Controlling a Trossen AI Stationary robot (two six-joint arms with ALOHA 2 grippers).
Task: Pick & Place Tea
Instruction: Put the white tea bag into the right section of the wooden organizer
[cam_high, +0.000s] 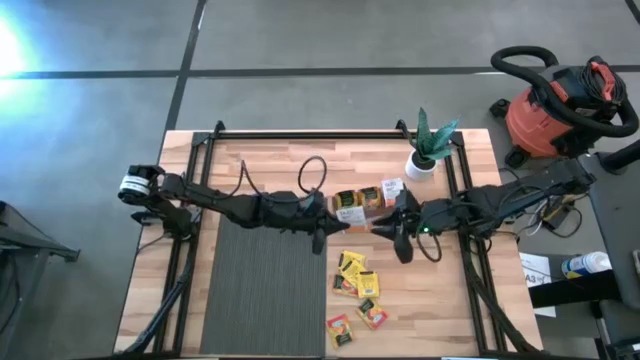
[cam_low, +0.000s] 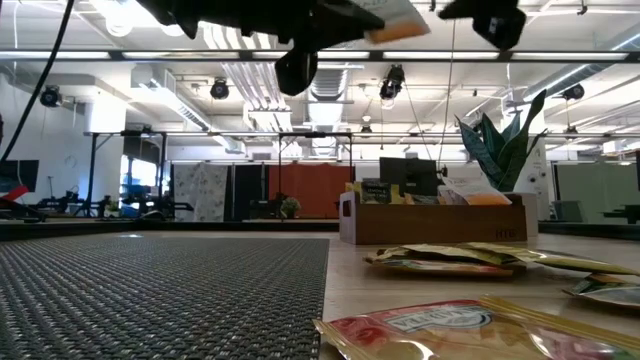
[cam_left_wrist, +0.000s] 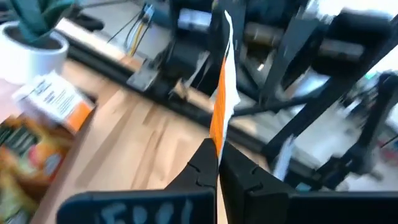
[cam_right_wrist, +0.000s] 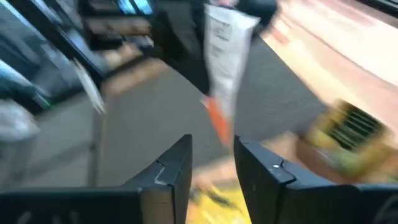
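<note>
High view: the two arms meet above the wooden tray (cam_high: 358, 203), loose tea sachets (cam_high: 356, 285) lying nearby.

Left wrist view: the left gripper (cam_left_wrist: 217, 163) pinches a white-and-orange sachet (cam_left_wrist: 221, 93).

Right wrist view: the right gripper (cam_right_wrist: 213, 163) stands parted, empty.

It looks like a handover; next, lowering the sachet into the tray.

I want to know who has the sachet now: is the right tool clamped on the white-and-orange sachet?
No: the right tool stands open below the white-and-orange sachet, which the left tool pinches.
</note>
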